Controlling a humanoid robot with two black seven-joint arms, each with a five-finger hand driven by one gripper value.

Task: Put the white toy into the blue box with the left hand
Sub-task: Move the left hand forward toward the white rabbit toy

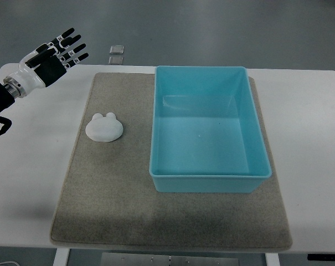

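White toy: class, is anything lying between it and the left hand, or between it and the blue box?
Nothing visible. Only bare mat lies between the white toy and the blue box; the open left hand has a clear path.

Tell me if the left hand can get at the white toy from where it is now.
Probably yes. The left hand is open, up at the table's far left corner, and the white toy lies bare on the grey mat with nothing between them.

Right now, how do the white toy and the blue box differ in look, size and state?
The white toy is a small, rounded, solid lump with two little bumps on top; the blue box is far bigger, rectangular and open-topped, with nothing inside. The toy is white, the box light blue. The toy lies left of the box, apart from it. Both rest on the grey mat, untouched.
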